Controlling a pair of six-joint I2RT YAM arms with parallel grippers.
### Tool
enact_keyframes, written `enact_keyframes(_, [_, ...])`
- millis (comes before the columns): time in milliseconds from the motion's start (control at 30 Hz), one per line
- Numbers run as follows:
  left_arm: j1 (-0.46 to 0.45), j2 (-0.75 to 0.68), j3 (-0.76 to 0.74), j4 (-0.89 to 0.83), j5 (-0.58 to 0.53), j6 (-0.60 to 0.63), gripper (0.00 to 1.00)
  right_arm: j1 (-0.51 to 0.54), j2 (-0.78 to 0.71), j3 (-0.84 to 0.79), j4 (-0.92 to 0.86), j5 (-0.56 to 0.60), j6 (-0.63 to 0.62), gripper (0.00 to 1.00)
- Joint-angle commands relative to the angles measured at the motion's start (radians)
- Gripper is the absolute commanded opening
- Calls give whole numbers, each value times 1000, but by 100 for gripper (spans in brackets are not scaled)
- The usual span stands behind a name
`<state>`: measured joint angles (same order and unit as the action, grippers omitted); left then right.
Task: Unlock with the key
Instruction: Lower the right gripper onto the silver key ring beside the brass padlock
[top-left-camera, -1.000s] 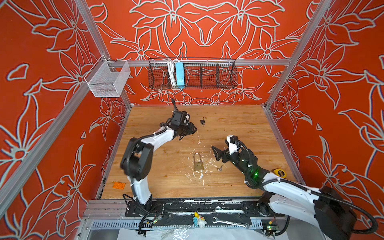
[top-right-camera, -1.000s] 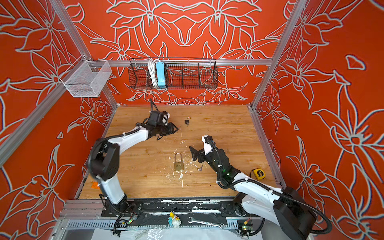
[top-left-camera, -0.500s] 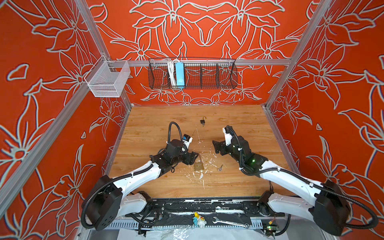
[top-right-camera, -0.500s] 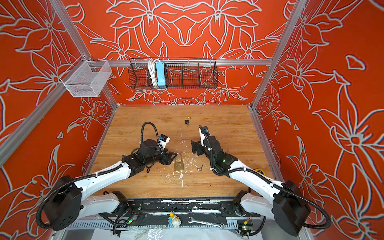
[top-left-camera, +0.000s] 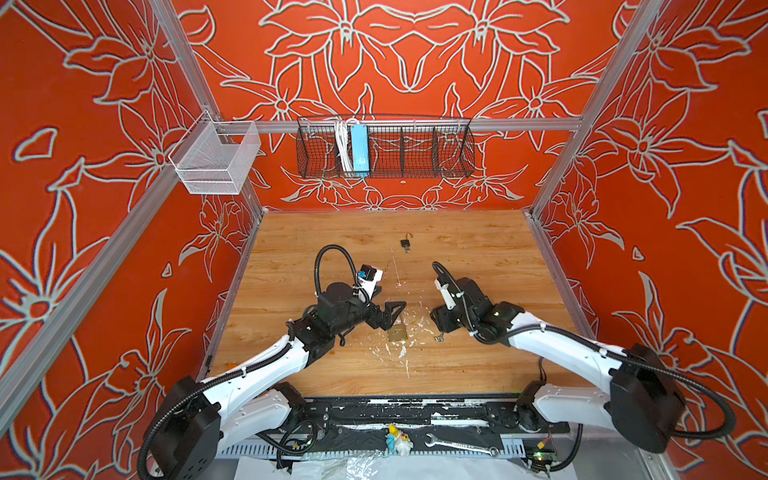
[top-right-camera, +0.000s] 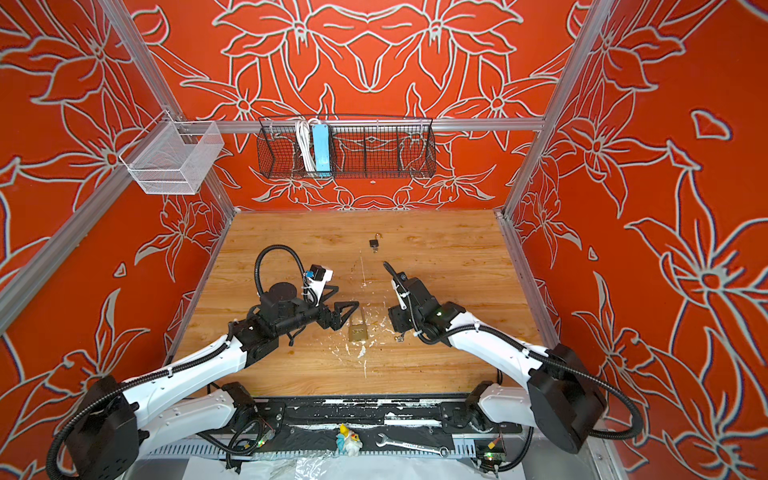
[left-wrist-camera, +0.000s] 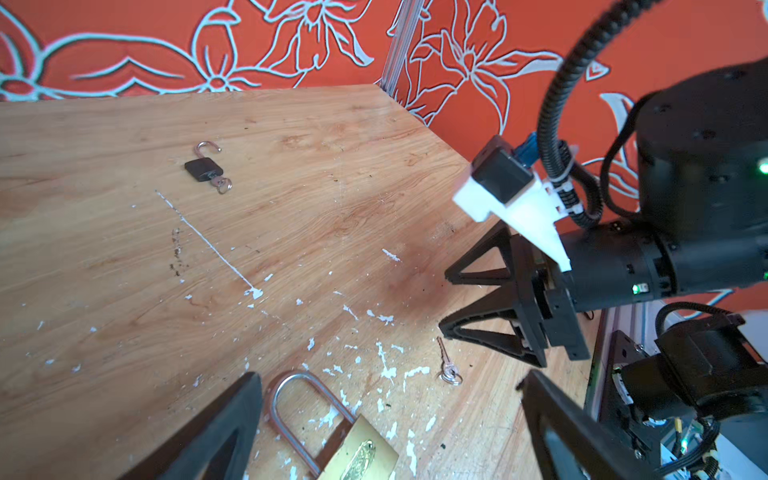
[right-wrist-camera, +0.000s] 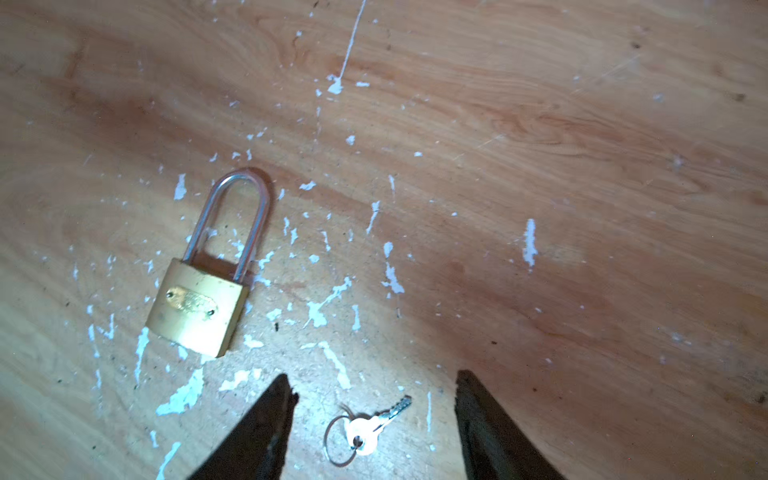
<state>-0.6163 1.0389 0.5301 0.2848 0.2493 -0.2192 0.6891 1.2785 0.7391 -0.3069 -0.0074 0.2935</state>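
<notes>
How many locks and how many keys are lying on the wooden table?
Padlocks: 2, the brass padlock and the black padlock.
Keys: 2, the loose key on its ring and the second key stuck in the black padlock.
Total: 4.
</notes>
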Motion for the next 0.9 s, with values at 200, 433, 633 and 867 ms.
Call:
enact_keyframes(200, [-5,-43,-21,50,-2,12,97,24,119,86,-159,-189,-61,49])
enact_keyframes(433, [-5,-43,-22,54,3,-7,97,62,59,-21,-131,-91,-13,47])
enact_keyframes(633, [-6,-31,-18,60,1,-15,97,65,67,-64,-89,-66,-27,45])
enact_keyframes(867, [-5,-44,-30,49,-32,-1,97,76,155,-30,-87,-83,-33,35])
